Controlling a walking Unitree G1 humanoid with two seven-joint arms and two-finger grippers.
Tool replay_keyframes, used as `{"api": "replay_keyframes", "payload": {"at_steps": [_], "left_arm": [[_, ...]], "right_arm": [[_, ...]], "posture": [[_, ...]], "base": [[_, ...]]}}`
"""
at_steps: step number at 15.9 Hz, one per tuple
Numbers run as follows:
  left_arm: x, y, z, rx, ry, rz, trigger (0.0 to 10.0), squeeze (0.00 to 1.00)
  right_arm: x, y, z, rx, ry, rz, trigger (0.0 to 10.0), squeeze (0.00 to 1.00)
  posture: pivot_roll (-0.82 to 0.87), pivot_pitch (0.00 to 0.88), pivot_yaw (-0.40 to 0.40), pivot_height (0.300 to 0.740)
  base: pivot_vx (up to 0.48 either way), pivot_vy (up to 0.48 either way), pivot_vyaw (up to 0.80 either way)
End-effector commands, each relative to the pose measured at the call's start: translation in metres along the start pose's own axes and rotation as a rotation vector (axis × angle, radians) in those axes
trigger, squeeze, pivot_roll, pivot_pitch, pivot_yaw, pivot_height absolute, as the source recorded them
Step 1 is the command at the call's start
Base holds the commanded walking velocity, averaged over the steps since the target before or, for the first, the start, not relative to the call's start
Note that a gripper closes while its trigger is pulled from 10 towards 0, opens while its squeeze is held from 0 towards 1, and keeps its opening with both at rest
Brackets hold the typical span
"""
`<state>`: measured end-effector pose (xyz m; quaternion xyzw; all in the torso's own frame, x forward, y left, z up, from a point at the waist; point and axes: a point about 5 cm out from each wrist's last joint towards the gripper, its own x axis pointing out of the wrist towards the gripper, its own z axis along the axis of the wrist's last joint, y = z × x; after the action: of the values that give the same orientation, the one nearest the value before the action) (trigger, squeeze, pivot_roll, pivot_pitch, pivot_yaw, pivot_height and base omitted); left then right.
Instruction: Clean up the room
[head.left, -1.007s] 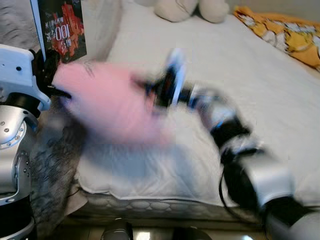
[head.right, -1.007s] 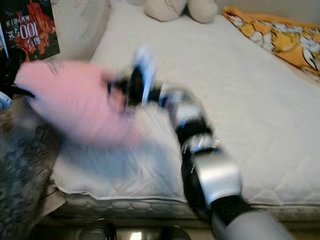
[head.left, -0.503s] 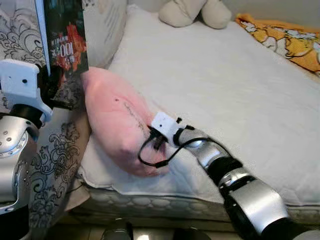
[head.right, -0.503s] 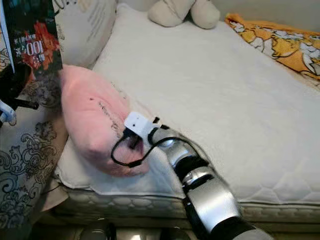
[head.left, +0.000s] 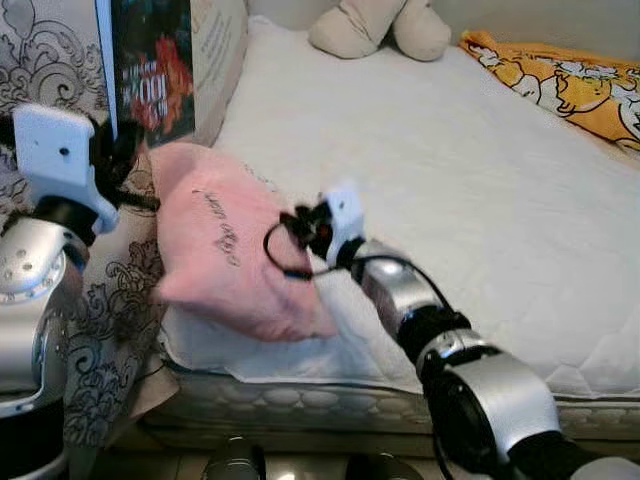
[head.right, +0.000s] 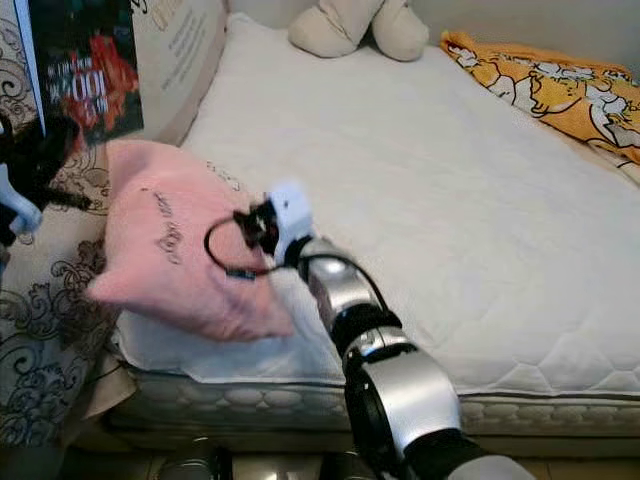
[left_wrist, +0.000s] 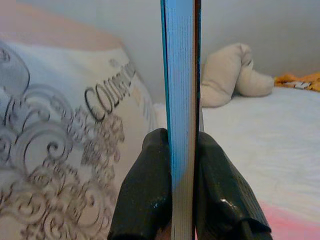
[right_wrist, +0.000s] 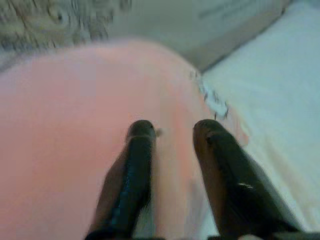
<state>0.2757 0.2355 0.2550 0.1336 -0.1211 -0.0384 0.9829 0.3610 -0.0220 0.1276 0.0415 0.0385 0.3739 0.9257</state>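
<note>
A pink pillow (head.left: 225, 245) lies tilted at the left front corner of the white mattress (head.left: 470, 190), one corner jutting past the bed edge. My right gripper (head.left: 298, 226) is at the pillow's right upper edge. In the right wrist view its fingers (right_wrist: 137, 165) stand slightly apart, tips against the pink pillow (right_wrist: 65, 125). My left gripper (left_wrist: 181, 139) is raised at the left, shut on the lower edge of an upright book (head.left: 152, 62) with a dark cover and red print.
A beige plush toy (head.left: 378, 24) sits at the head of the bed. An orange-yellow blanket (head.left: 565, 80) lies at the far right. A beige lettered cushion (head.left: 218, 45) and grey patterned fabric (head.left: 45, 45) stand along the left, behind the book.
The pink pillow came down with my right arm, landed at the bed's left front corner and has now tipped up. My right gripper has moved down with it. The camera shifted a little.
</note>
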Motion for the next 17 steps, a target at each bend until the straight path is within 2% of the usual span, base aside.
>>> {"api": "replay_keyframes", "payload": {"at_steps": [1,3,4,6,7,8,9,10,11,12,13,14,15,16,17], "left_arm": [[0.003,-0.001,0.007,0.003,-0.035,-0.019,10.0,0.00],[0.005,-0.004,0.008,0.003,-0.037,-0.039,10.0,0.00],[0.008,-0.004,0.008,-0.004,-0.038,-0.041,10.0,0.00],[0.011,-0.003,0.010,-0.016,-0.040,-0.042,10.0,0.00],[0.016,-0.009,0.011,-0.070,-0.043,-0.063,10.0,0.00],[0.023,-0.032,0.005,-0.199,-0.004,-0.137,10.0,0.00],[0.024,-0.048,-0.002,-0.232,0.025,-0.180,10.0,0.00],[0.024,-0.073,-0.013,-0.288,0.073,-0.254,10.0,0.00],[0.022,-0.106,-0.027,-0.399,0.135,-0.345,10.0,0.00],[0.021,-0.119,-0.034,-0.428,0.164,-0.380,10.0,0.00],[0.022,-0.141,-0.052,-0.468,0.258,-0.399,10.0,0.00],[0.024,-0.157,-0.067,-0.501,0.337,-0.401,10.0,0.00],[0.025,-0.167,-0.076,-0.538,0.395,-0.403,10.0,0.00],[0.026,-0.170,-0.079,-0.554,0.414,-0.403,10.0,0.00],[0.030,-0.179,-0.089,-0.617,0.480,-0.398,10.0,0.00]], "right_arm": [[0.000,-0.007,0.014,0.015,-0.063,-0.005,10.0,1.00],[-0.004,-0.018,0.034,0.027,-0.172,-0.012,10.0,1.00],[-0.009,-0.026,0.048,0.055,-0.250,0.003,10.0,0.00],[-0.017,-0.035,0.055,0.050,-0.282,0.009,10.0,0.00],[-0.029,-0.048,0.052,-0.024,-0.258,-0.041,10.0,0.00],[-0.050,-0.070,0.041,-0.071,-0.205,-0.171,10.0,0.00],[-0.061,-0.079,0.033,-0.066,-0.180,-0.224,10.0,0.00],[-0.080,-0.089,0.019,-0.054,-0.137,-0.284,10.0,0.00],[-0.107,-0.095,-0.001,-0.043,-0.089,-0.335,10.0,0.00],[-0.119,-0.097,-0.009,-0.045,-0.059,-0.362,10.0,0.00],[-0.144,-0.099,-0.021,-0.057,-0.015,-0.421,10.0,0.00],[-0.165,-0.099,-0.030,-0.061,0.023,-0.481,10.0,0.00],[-0.179,-0.100,-0.035,-0.063,0.052,-0.518,10.0,0.00],[-0.183,-0.100,-0.036,-0.068,0.063,-0.531,10.0,0.00],[-0.195,-0.097,-0.036,-0.061,0.093,-0.528,10.0,0.00]], "posture": [[0.15,0.052,-0.057,0.740],[0.14,0.039,-0.052,0.740],[0.13,0.025,-0.048,0.740],[0.13,0.020,-0.050,0.740],[0.12,0.009,-0.057,0.740],[0.11,0.002,-0.063,0.740],[0.10,0.000,-0.070,0.740],[0.09,0.000,-0.071,0.740],[0.07,0.000,-0.071,0.740],[0.07,0.000,-0.071,0.740],[0.02,0.000,-0.065,0.740],[0.01,0.000,-0.060,0.740],[-0.01,0.000,-0.055,0.740],[-0.01,0.000,-0.055,0.740],[-0.04,0.011,-0.048,0.740]], "base": [[0.000,0.000,0.00],[0.000,0.000,0.00],[0.000,0.000,0.00],[0.000,0.000,0.00],[0.000,0.000,0.00],[0.000,0.000,0.00],[0.000,0.000,0.00],[0.000,0.000,0.00],[0.000,0.000,0.00],[0.000,0.000,0.00],[0.000,0.000,0.00],[0.000,0.000,0.00],[0.000,0.000,0.00],[0.000,0.000,0.00],[0.000,0.000,0.00]]}}
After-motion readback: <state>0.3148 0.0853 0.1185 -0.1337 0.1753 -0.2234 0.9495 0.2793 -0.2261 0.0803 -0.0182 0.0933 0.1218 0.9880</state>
